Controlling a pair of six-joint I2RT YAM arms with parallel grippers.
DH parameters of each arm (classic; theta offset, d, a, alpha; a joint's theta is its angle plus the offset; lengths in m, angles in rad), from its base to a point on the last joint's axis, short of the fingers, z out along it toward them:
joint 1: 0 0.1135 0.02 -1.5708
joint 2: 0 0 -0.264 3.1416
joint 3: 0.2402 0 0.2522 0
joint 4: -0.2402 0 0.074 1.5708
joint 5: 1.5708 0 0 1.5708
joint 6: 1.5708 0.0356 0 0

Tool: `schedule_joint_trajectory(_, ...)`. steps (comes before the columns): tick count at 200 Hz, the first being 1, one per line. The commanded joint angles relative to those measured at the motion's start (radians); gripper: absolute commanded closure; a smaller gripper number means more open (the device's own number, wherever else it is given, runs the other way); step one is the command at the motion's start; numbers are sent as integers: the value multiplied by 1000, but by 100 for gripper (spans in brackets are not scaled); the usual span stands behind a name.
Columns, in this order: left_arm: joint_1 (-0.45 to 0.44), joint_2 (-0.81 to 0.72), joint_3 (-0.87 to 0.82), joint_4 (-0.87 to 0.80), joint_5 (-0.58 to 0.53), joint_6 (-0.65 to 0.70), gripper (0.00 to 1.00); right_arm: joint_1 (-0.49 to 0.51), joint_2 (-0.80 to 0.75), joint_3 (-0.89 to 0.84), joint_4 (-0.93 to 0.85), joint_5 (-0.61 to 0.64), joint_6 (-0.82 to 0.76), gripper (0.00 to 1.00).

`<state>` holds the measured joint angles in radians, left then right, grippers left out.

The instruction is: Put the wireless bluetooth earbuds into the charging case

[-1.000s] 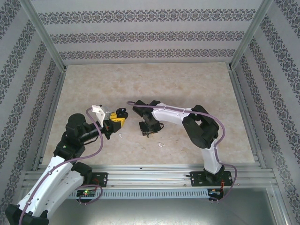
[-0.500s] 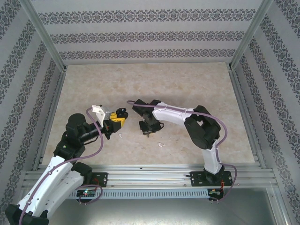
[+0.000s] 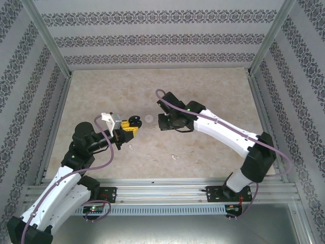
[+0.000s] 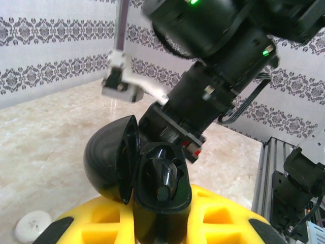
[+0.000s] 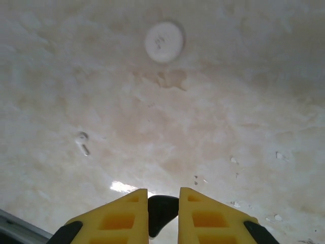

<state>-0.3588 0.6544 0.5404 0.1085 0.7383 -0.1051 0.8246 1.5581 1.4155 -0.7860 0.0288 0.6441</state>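
Top external view: right gripper (image 3: 161,122), newly closed on a tiny black short-stemmed earbud (image 5: 162,211), has risen toward the open round black plastic charging case (image 4: 114,162) clamped in left gripper (image 3: 132,126); insertion is judged imminent.

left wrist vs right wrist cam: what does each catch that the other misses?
Left wrist, not right wrist: the open black case clamped in the left gripper, a black bud seated in it, the right arm close above, and the patterned wall.
Right wrist, not left wrist: a white bud lying on the table, and the right gripper shut on a small black thing, probably a bud.
Both: the round white case on the marble table.
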Motion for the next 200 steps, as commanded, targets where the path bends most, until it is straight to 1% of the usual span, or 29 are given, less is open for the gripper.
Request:
schedule_joint_trajectory(1, 0, 35, 1, 118, 27, 8, 97, -1, -72, 6, 25, 39, -7, 85)
schedule_joint_trajectory(30, 1, 110, 33, 161, 37, 13, 98, 41, -144, 30, 61, 74, -40, 86)
schedule_joint_trajectory(67, 1, 160, 47, 202, 53, 8, 98, 100, -171, 95, 96, 116, -87, 86)
schedule_joint_trajectory(108, 1, 178, 56, 212, 64, 11, 98, 136, -137, 167, 101, 119, -133, 86)
schedule_joint_trajectory(200, 1, 195, 46, 251, 71, -17, 98, 168, -59, 253, 93, 96, -138, 86)
